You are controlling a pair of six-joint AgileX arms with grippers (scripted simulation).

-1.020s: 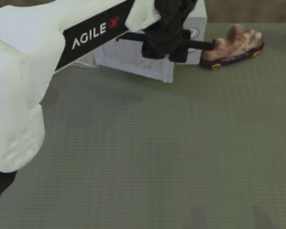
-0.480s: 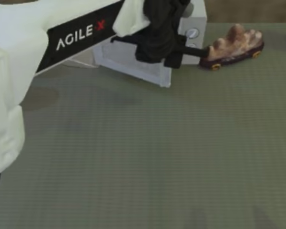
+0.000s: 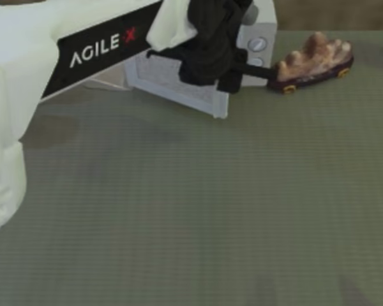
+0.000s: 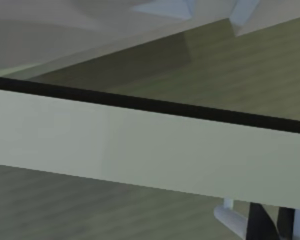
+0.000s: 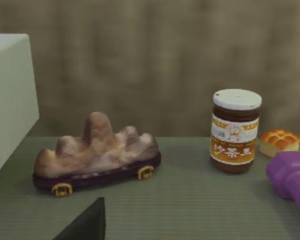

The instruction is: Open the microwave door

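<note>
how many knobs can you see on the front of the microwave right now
2. One grey knob on the microwave front strip, right of the left gripper; a second knob just below it, partly hidden by the gripper. More may be hidden.

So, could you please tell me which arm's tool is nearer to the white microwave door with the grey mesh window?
Left. The left tool is right at the swung-out white mesh-windowed microwave door; the right tool is out of the top view, its wrist camera facing the far-right objects.
</note>
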